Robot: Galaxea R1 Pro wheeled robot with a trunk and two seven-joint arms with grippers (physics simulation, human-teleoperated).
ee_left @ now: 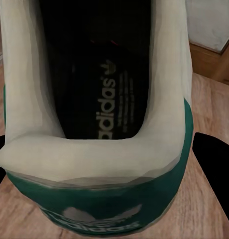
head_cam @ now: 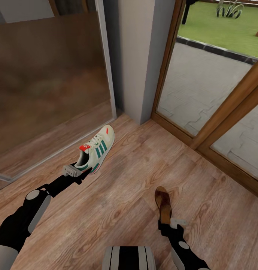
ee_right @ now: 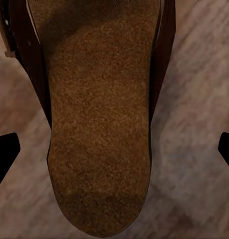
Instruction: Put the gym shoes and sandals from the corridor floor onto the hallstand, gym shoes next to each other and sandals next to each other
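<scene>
— Right tool (head_cam: 170, 222) first: spread wide at the sandal's (head_cam: 163, 204) heel, gripping nothing?

— Yes. Left tool (head_cam: 81, 169) holds the gym shoe's (head_cam: 97, 149) heel. Sandal on the floor (head_cam: 136, 180), gym shoe held up; nothing racked yet.

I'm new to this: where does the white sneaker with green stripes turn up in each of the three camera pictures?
Head view: the sneaker sits left of centre, heel at the left gripper.
Left wrist view: its heel and dark insole are seen close up.
Right wrist view: I don't see it; a brown sandal is there.
Shared landmark: the wood-plank floor, also at the left wrist picture's edge.
</scene>
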